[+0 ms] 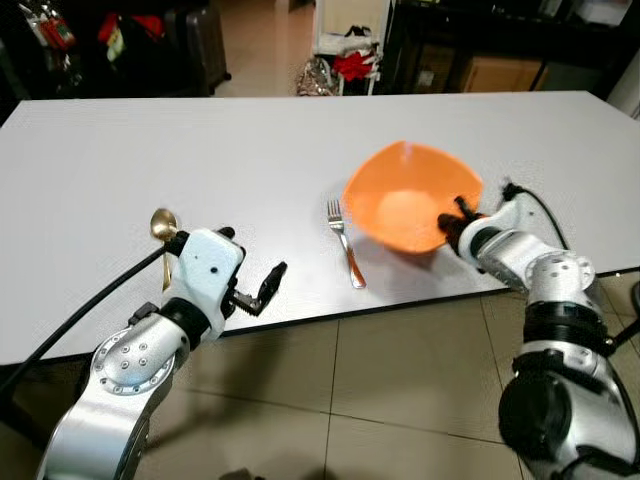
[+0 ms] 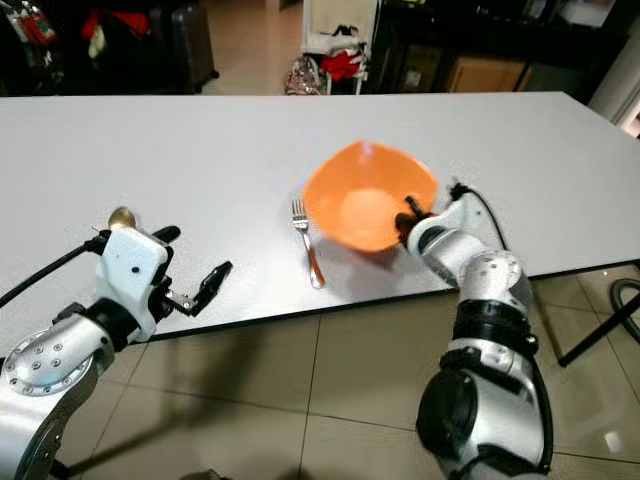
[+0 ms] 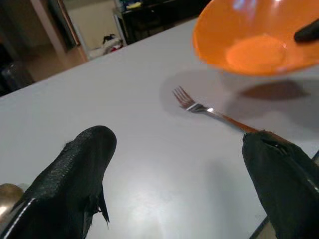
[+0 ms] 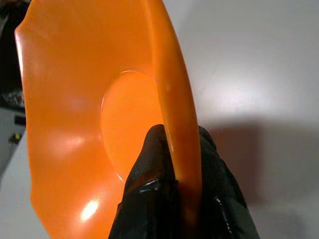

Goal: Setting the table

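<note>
An orange bowl (image 1: 405, 195) hangs tilted just above the white table (image 1: 200, 160), near its front edge. My right gripper (image 1: 455, 218) is shut on the bowl's right rim (image 4: 182, 149), one finger inside and one outside. A silver fork (image 1: 345, 245) lies on the table just left of the bowl, tines pointing away from me. A gold spoon (image 1: 163, 228) lies at the front left, partly hidden by my left arm. My left gripper (image 1: 255, 280) is open over the table's front edge, beside the spoon, with nothing between its fingers (image 3: 75, 184).
Beyond the table's far edge stand dark furniture, a white rack with red cloth (image 1: 352, 55) and bags. Tiled floor (image 1: 380, 400) lies below the front edge. A black cable (image 1: 80, 315) runs along my left arm.
</note>
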{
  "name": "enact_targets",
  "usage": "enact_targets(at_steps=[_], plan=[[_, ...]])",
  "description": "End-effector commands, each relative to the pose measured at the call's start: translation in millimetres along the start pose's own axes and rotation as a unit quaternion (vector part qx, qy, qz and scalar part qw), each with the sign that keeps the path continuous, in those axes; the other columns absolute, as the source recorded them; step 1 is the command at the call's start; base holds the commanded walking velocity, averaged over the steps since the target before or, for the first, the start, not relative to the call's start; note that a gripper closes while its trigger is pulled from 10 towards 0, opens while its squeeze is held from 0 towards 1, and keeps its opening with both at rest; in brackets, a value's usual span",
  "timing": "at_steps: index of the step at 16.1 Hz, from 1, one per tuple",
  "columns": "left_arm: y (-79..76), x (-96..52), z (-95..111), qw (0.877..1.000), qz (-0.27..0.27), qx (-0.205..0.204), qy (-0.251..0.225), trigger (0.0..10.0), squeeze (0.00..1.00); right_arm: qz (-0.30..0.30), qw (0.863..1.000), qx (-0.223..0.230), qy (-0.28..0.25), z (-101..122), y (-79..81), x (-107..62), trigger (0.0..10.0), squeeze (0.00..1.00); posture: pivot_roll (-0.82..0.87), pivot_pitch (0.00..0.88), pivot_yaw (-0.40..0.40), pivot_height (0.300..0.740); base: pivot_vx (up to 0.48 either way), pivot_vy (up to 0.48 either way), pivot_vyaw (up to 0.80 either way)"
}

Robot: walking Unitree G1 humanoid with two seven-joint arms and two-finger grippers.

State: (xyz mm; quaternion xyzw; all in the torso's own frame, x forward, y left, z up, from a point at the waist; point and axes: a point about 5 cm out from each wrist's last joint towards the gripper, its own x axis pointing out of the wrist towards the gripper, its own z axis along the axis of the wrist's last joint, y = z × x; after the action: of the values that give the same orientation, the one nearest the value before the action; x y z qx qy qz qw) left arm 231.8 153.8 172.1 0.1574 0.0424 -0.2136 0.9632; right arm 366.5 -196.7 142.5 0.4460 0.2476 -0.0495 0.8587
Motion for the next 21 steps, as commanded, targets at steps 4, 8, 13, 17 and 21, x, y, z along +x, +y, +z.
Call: enact_targets(at_steps=[4,8,13,17,21], plan=[[0.2,-4.1,1.5,1.0,-0.013,0.012,0.005,10.0,0.0,0.024,0.996,0.078,0.031,-0.2,6.7,11.1,10.0,0.0,0.0,0.035,-0.066,0.74,0.0,0.0,0.0],[1.2,-5.4,2.2,1.0,-0.009,0.012,0.006,10.0,0.0,0.007,0.995,0.097,0.015,2.3,5.7,15.2,10.0,0.58,0.01,0.036,-0.072,0.74,0.0,0.0,0.0],[-4.6,-7.6,-6.4,0.998,-0.042,0.005,0.037,10.0,0.0,0.005,0.993,0.114,0.03,0.1,1.9,17.1,10.0,0.83,0.01,0.036,-0.067,0.74,0.0,0.0,0.0],[-3.7,-4.8,-4.5,0.999,-0.036,-0.014,0.027,10.0,0.0,0.005,0.991,0.128,0.029,2.8,-1.8,15.3,10.0,0.92,0.0,0.027,-0.062,0.74,0.0,0.0,0.0],[-3.5,-6.2,-1.1,0.999,-0.027,-0.027,0.014,10.0,0.0,0.016,0.996,0.092,0.005,14.8,-10.1,-7.7,10.0,0.92,0.0,0.015,-0.072,0.74,0.0,0.0,0.0]])
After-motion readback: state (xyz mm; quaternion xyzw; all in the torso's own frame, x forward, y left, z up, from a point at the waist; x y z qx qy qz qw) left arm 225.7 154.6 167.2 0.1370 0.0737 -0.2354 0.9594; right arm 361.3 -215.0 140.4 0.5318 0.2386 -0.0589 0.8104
